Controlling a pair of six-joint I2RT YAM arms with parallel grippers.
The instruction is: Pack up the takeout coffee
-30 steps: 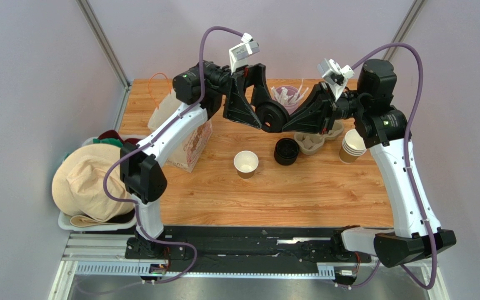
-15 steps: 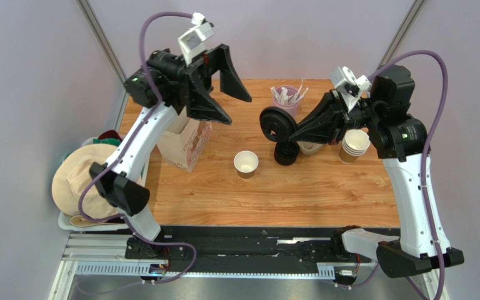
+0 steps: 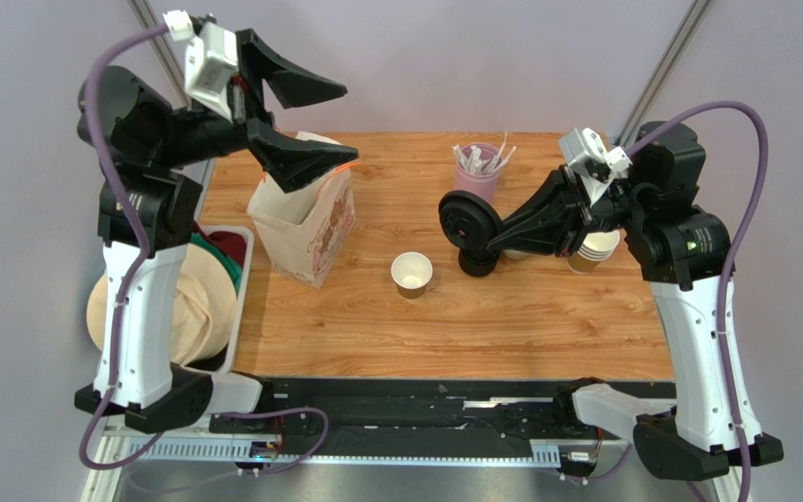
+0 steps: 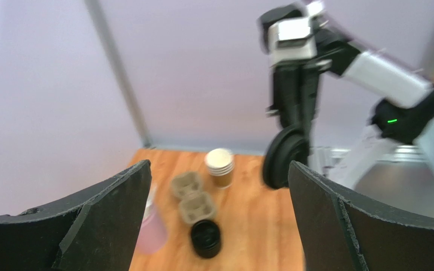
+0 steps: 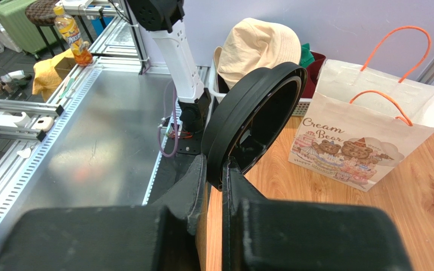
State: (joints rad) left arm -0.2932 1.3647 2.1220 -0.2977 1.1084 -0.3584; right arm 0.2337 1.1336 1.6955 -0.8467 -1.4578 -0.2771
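Black lid (image 3: 466, 218) rim clamped in right end effector (image 5: 218, 169) — left end effector (image 3: 349, 123) apart, aloft.

On the surface (image 3: 542, 314) the open paper cup (image 3: 411, 274) sits midway, the paper bag (image 3: 306, 225) to its left, a stack of lids (image 3: 476, 264) just right (a single lid (image 3: 466, 218) held above it), the nested cups (image 3: 584, 259) farther right, the cup of sticks (image 3: 478, 176) behind.

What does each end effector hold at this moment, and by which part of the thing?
The right end effector pinches the black lid by its rim, with the lid standing on edge. The left end effector is open and holds nothing.
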